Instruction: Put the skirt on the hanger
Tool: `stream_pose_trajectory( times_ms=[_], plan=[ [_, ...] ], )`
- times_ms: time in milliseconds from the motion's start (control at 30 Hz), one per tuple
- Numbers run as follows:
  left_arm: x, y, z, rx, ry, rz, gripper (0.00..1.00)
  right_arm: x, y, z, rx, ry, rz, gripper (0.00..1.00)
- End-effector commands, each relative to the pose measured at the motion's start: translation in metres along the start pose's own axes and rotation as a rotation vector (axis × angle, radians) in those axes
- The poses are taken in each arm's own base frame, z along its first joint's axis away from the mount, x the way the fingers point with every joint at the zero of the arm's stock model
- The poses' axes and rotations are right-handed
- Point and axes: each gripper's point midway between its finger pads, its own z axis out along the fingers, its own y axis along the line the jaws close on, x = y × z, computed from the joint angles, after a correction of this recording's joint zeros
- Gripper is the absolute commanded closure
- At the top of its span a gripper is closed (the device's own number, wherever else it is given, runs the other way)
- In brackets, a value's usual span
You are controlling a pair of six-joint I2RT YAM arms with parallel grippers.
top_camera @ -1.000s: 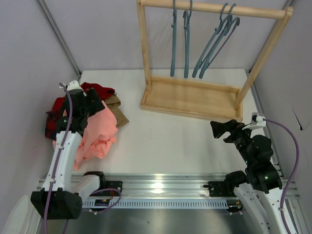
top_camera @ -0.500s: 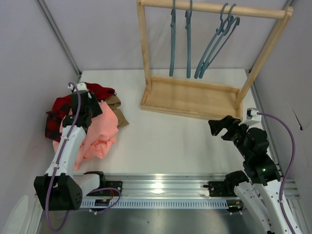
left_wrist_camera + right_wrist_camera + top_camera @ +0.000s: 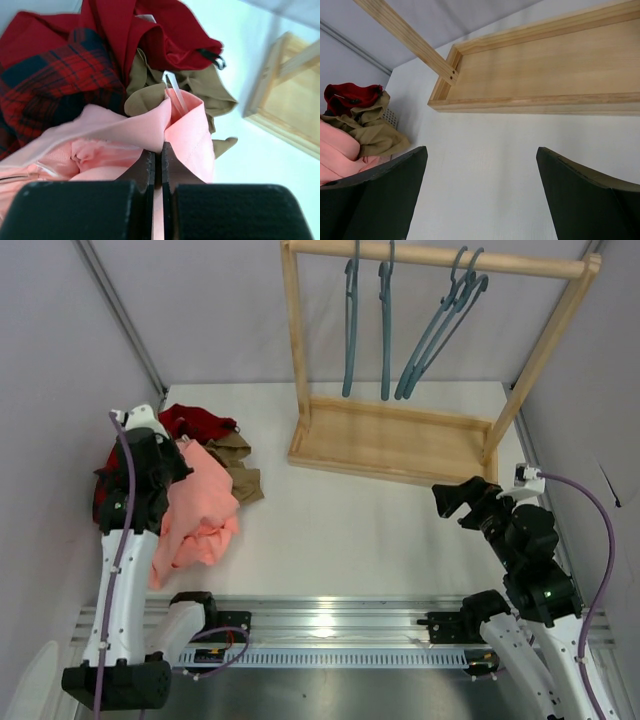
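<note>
The salmon-pink skirt (image 3: 200,505) lies crumpled at the table's left side, on top of other garments. My left gripper (image 3: 172,462) sits at the skirt's upper edge. In the left wrist view its fingers (image 3: 159,152) are shut on a raised fold of the skirt (image 3: 187,127), pink cloth pinched between the pads. Several teal hangers (image 3: 385,330) hang from the wooden rail at the back. My right gripper (image 3: 452,502) hovers over the table's right side, in front of the rack's base. It is open (image 3: 481,148) with only bare table between its fingers.
The wooden rack (image 3: 390,440) has a tray-like base and two uprights. A tan-brown garment (image 3: 240,468), a dark red one (image 3: 195,423) and red plaid cloth (image 3: 45,75) lie under and behind the skirt. Grey walls close in both sides.
My left gripper went from open to shut on the skirt's fold, and its wrist shifted left and slightly nearer. The right arm barely moved.
</note>
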Motion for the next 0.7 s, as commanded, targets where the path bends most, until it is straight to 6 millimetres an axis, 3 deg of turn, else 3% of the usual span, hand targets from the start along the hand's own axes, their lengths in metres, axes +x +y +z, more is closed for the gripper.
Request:
stream_pose_trajectory(
  times_ms=[0,67,100,167,200,267,333,400,433,500,533,667],
  plan=[
    [-0.089,-0.037,-0.072,0.197,-0.248,-0.033,1.0,-0.017,0.005,-0.011,0.021,-0.041,0.071,0.01],
    [-0.091,-0.048,-0.09,0.254,-0.238,-0.021,1.0,-0.023,0.0,-0.014,0.06,-0.06,0.088,0.0],
    [-0.111,-0.064,-0.118,0.347,-0.283,-0.012,1.0,-0.024,-0.001,-0.016,0.067,-0.062,0.094,0.0],
    [-0.114,-0.08,-0.137,0.425,-0.276,0.002,1.0,-0.028,-0.006,-0.022,0.11,-0.076,0.107,0.01],
    [-0.132,-0.088,-0.163,0.486,-0.331,0.008,1.0,-0.03,-0.008,-0.024,0.125,-0.082,0.121,0.01],
    [-0.147,-0.093,-0.184,0.525,-0.372,0.01,1.0,-0.035,-0.015,-0.029,0.176,-0.095,0.133,0.01],
    [-0.178,-0.089,-0.211,0.517,-0.45,0.002,1.0,-0.034,-0.018,-0.031,0.2,-0.085,0.139,0.01],
    [-0.185,-0.088,-0.204,0.478,-0.417,0.012,1.0,-0.033,-0.016,-0.031,0.191,-0.071,0.134,0.01],
    [-0.212,-0.081,-0.234,0.466,-0.515,-0.008,1.0,-0.03,-0.014,-0.03,0.18,-0.055,0.131,0.01],
    [-0.224,-0.076,-0.228,0.411,-0.523,-0.019,1.0,-0.026,-0.011,-0.03,0.167,-0.034,0.135,0.01],
    [-0.237,-0.068,-0.239,0.377,-0.576,-0.045,1.0,-0.023,-0.009,-0.03,0.154,-0.021,0.136,0.0],
    [-0.257,-0.061,-0.245,0.334,-0.635,-0.075,1.0,-0.014,-0.01,-0.028,0.143,0.001,0.139,0.01]
  ],
)
